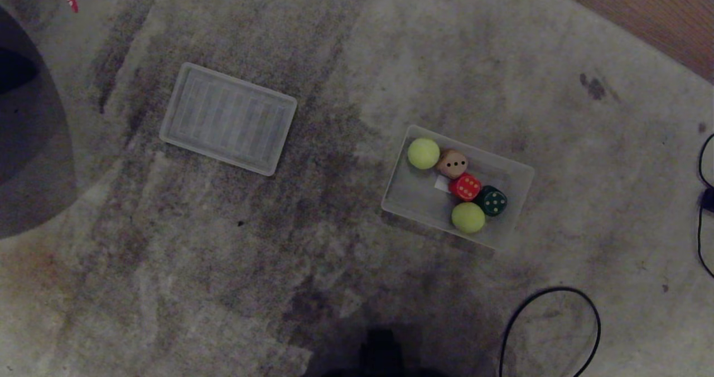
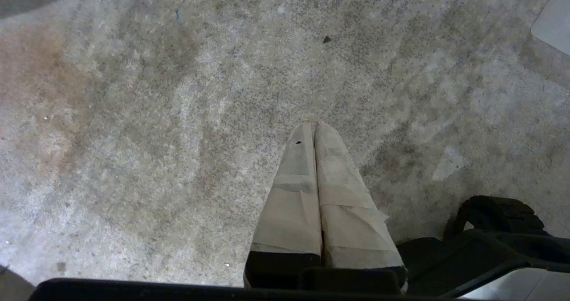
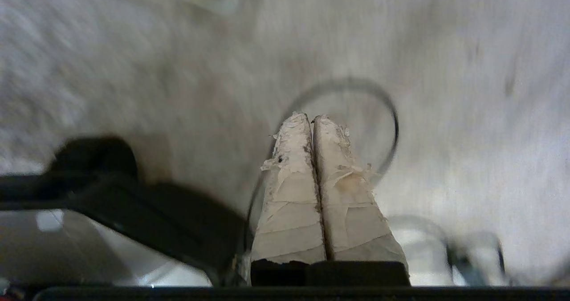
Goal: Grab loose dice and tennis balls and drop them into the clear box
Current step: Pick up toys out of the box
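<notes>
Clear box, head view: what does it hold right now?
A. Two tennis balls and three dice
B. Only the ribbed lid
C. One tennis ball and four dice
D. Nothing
A. Inside the clear box lie two tennis balls and three dice, tan, red and dark green; the lid lies apart on the carpet.

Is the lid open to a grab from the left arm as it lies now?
Probably yes: the lid lies flat on the rug, on the robot's left, nothing on it. The left gripper has its jaws shut and must open first.
</notes>
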Available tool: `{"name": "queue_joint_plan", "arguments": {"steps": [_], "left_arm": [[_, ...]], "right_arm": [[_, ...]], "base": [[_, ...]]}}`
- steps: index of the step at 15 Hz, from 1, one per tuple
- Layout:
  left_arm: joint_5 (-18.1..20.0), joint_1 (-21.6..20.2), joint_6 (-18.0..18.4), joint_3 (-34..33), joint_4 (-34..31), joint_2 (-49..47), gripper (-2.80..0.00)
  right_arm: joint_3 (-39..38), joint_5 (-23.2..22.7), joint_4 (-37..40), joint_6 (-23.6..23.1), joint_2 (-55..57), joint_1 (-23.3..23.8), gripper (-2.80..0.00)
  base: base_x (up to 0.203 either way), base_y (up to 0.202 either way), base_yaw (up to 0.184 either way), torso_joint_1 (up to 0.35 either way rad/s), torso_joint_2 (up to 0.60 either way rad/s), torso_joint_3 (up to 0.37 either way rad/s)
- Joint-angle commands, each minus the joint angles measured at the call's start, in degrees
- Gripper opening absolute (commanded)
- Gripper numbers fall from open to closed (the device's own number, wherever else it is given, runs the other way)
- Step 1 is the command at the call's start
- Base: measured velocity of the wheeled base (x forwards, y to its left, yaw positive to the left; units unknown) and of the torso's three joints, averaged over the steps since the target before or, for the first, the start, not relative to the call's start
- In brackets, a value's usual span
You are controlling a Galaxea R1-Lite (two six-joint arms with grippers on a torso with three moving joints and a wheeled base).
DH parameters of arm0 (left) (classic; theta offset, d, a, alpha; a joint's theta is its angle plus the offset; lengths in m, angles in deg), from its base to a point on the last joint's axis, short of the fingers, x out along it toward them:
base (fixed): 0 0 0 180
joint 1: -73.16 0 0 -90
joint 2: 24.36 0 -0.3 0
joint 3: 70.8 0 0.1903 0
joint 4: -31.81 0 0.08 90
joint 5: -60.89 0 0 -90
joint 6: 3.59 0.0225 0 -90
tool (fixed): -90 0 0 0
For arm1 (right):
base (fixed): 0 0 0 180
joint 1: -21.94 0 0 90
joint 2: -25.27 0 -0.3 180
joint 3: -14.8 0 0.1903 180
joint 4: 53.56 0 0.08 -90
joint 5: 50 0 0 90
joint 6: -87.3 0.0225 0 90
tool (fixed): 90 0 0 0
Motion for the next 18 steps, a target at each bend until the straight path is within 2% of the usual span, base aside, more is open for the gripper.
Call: {"name": "queue_joint_plan", "arguments": {"steps": [1,5,18], "left_arm": [[0.0,0.0,0.0,-0.1,0.0,-0.1,-2.80],[0.0,0.0,0.0,-0.1,0.0,-0.1,-2.80],[0.1,0.0,0.0,-0.1,0.0,-0.1,-2.80]], "right_arm": [[-0.7,-0.5,-0.1,-0.4,-7.7,-0.9,-2.80],[-0.7,0.2,-0.2,2.5,-7.4,-1.0,-2.80],[-0.7,0.3,-0.2,2.8,-7.4,-1.0,-2.80]], "base": [[0.000,0.000,0.000,0.000,0.00,0.000],[0.000,0.000,0.000,0.000,0.00,0.000],[0.000,0.000,0.000,0.000,0.00,0.000]]}}
